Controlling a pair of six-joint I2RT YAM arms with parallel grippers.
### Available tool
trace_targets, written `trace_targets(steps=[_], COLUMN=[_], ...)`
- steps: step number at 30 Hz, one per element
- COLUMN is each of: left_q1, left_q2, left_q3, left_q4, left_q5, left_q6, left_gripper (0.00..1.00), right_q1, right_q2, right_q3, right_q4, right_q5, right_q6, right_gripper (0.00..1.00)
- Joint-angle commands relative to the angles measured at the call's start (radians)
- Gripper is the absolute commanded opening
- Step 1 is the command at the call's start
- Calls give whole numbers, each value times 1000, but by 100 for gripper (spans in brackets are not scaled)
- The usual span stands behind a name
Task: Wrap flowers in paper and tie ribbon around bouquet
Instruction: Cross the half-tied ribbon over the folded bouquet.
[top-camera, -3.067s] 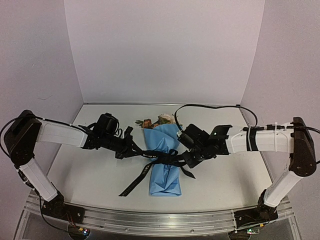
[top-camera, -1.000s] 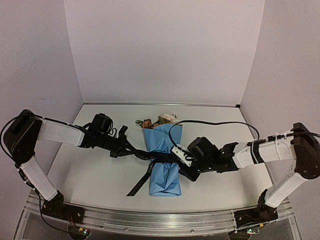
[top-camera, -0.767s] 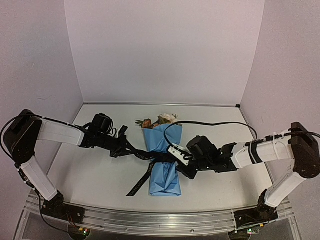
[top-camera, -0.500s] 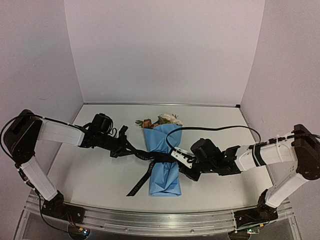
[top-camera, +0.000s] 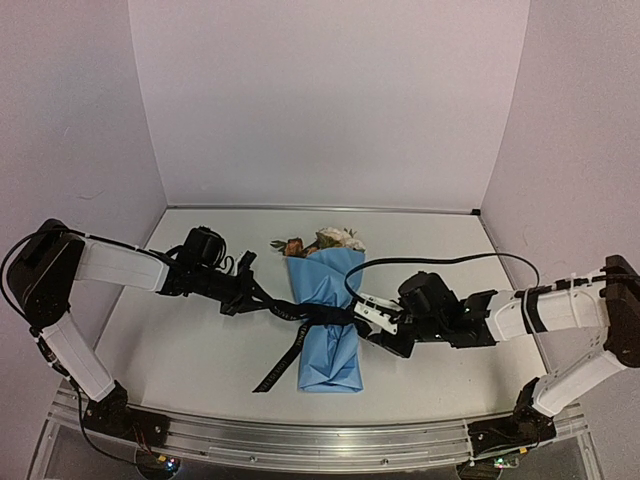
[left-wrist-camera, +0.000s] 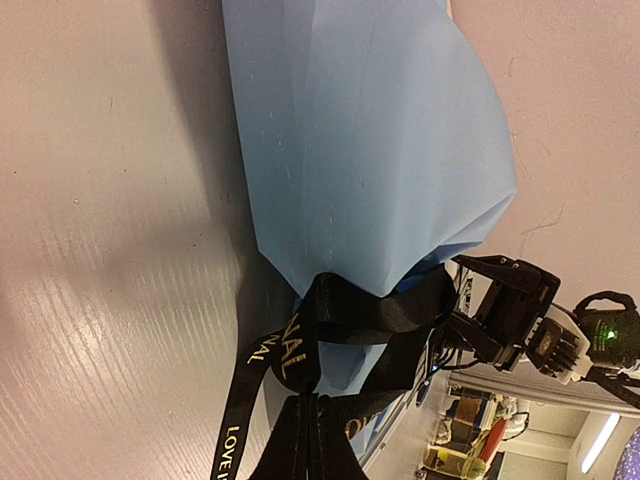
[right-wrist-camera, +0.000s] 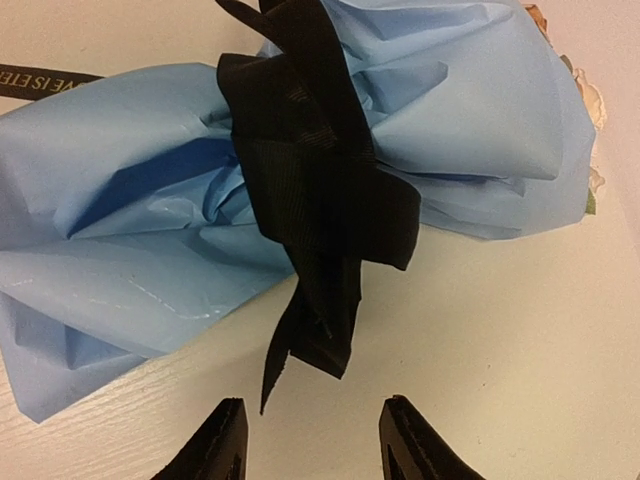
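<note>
Pinches the ribbon (left-wrist-camera: 362, 310) in the closed left gripper (top-camera: 252, 292), bouquet (top-camera: 325, 283) just ahead. Holds the right gripper (right-wrist-camera: 315, 440) parted, empty, the ribbon's tail just before its fingertips (right-wrist-camera: 222, 445).

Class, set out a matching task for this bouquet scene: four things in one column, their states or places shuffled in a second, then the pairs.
Column one:
1. left gripper
2. right gripper
3. ribbon
4. flowers

Column two:
A. open, holding nothing
B. showing at the far end of the paper
C. shut on the ribbon
D. wound round the paper's middle

Pairs: 1-C, 2-A, 3-D, 4-B
</note>
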Motion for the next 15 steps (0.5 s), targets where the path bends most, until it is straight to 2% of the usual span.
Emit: trace_targets(steps=[1, 10, 15], left_q1=[1, 1, 1], left_q2=[3, 13, 23], left_q3=[46, 57, 61], left_q4=[7, 6, 8], left_q5=[16, 24, 27], left_q6=[15, 12, 6], left_gripper=[0, 0, 0], right_q1=[-10, -10, -9], right_q2=[34, 99, 124], right_q3=[51, 100, 112], right_q4=[26, 78, 104], right_q5=[-38, -60, -52], right_q6=[-61, -44, -39], right_gripper=[45, 39, 31])
